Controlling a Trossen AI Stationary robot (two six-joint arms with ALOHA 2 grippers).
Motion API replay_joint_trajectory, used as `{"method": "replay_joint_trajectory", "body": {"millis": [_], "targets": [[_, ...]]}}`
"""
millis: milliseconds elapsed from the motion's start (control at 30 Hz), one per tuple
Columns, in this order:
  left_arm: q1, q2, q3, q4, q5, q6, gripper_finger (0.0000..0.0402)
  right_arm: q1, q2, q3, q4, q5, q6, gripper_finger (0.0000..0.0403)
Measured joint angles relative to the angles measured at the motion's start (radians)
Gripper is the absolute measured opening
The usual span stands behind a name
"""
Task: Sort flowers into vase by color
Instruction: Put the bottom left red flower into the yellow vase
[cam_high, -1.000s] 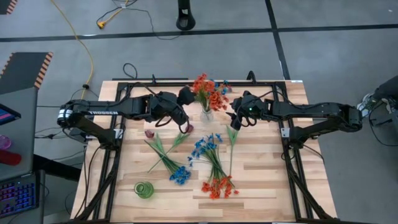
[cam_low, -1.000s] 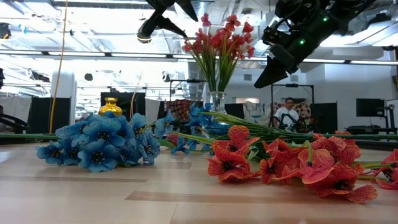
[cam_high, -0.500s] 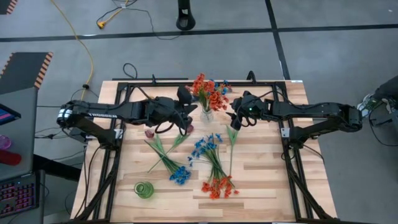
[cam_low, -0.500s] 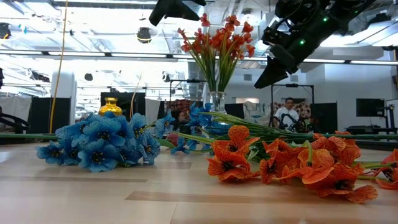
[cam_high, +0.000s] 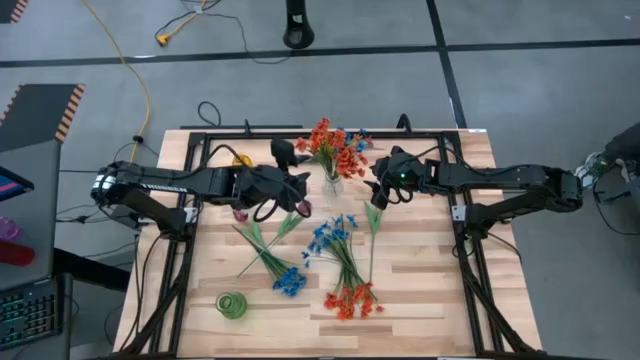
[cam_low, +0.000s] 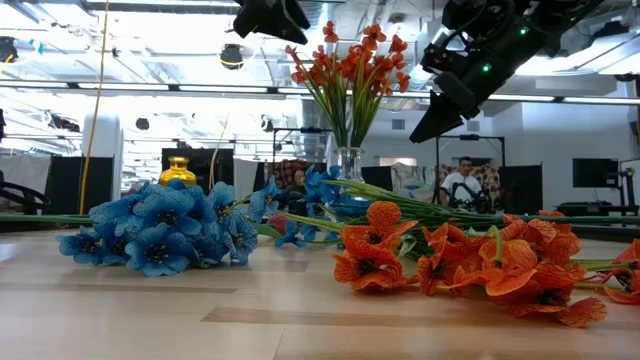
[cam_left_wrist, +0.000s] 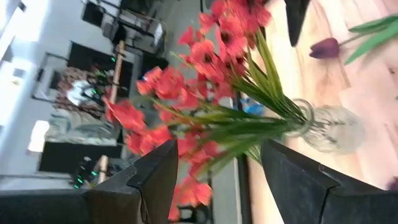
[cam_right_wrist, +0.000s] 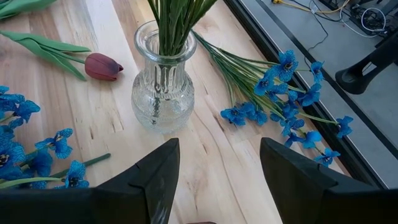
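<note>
A clear glass vase (cam_high: 331, 183) (cam_right_wrist: 163, 87) stands at the table's far middle and holds a bunch of orange-red flowers (cam_high: 335, 148) (cam_low: 345, 60) by their stems. My left gripper (cam_high: 293, 172) (cam_left_wrist: 217, 180) hangs open just left of the bunch, holding nothing. My right gripper (cam_high: 375, 190) (cam_right_wrist: 214, 180) hovers open to the vase's right, above the table. Lying loose on the table are blue sprigs (cam_high: 291, 281) (cam_low: 165, 225), orange-red sprigs (cam_high: 352, 300) (cam_low: 450, 265) and a maroon tulip (cam_high: 302, 207) (cam_right_wrist: 102, 65). More blue sprigs (cam_right_wrist: 286, 93) lie behind the vase near the far edge.
A green vase (cam_high: 231, 305) stands near the table's near left corner, and a yellow one (cam_low: 178, 170) at the far left. A black frame rail runs along the table's far edge and sides. A person (cam_low: 462, 185) sits in the room beyond.
My left gripper has turned almost in place beside the orange-red bunch, staying high. The bunch in the vase has spread a little toward the left. My right arm has kept still.
</note>
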Motion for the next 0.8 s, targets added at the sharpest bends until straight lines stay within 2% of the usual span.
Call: {"method": "replay_joint_trajectory", "body": {"millis": [200,333,667,800], "targets": [[0.0,0.0,0.0,-0.106,0.007,-0.138,0.0217,0.0,0.0,0.0,0.0,0.0,0.0,0.025],[0.001,0.0,0.0,-0.206,0.062,-0.285,0.0217,0.0,0.0,0.0,0.0,0.0,0.0,0.025],[0.0,0.0,-0.001,-0.456,0.288,-0.82,0.0217,0.0,0.0,0.0,0.0,0.0,0.0,0.025],[0.0,-0.001,-0.036,-0.472,0.332,-1.008,0.0217,0.0,0.0,0.0,0.0,0.0,0.0,0.025]]}}
